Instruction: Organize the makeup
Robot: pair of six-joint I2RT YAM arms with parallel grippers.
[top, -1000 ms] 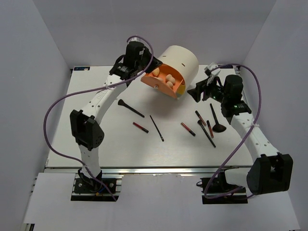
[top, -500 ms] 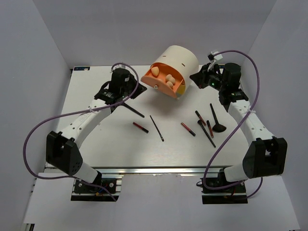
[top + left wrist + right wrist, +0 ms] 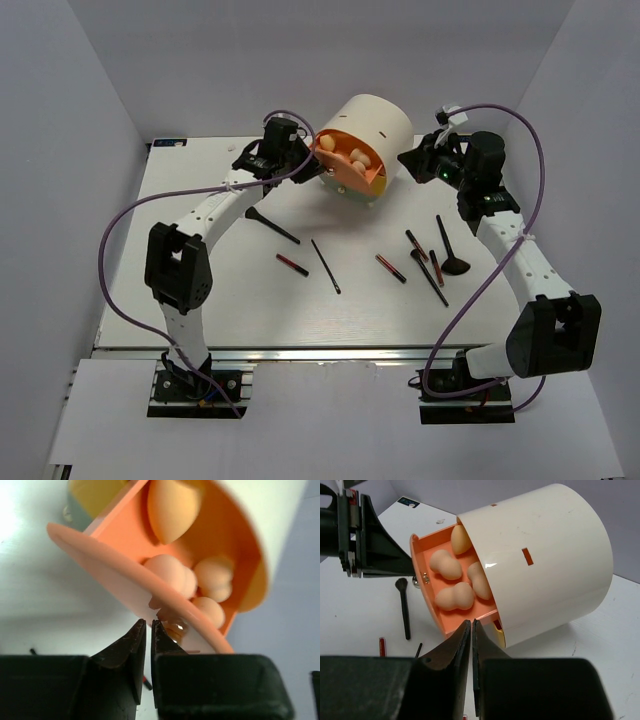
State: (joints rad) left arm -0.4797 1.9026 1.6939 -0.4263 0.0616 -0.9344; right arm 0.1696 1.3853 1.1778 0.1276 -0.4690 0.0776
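Note:
Several beige sponges [image 3: 350,158] lie in the open orange drawer [image 3: 335,178] of the cream case [image 3: 375,125]. My left gripper [image 3: 303,160] is shut and empty, its tips at the drawer front next to the small metal knob [image 3: 172,626]. The sponges also show in the left wrist view [image 3: 172,575] and in the right wrist view [image 3: 454,597]. My right gripper [image 3: 412,162] is shut and empty, just right of the case. On the table lie a black brush [image 3: 272,227], a slim black stick [image 3: 325,266], red-and-black sticks [image 3: 292,264] [image 3: 390,268] and more brushes [image 3: 448,250].
The case [image 3: 545,555] lies on its side at the back middle, with a yellow drawer front [image 3: 499,632] under the orange one. The white table [image 3: 200,300] ends at a metal rail along the front. Grey walls stand close on both sides.
My left gripper has moved down at the drawer front, and the orange drawer now sits further inside the case. The right gripper has held by the case's right side.

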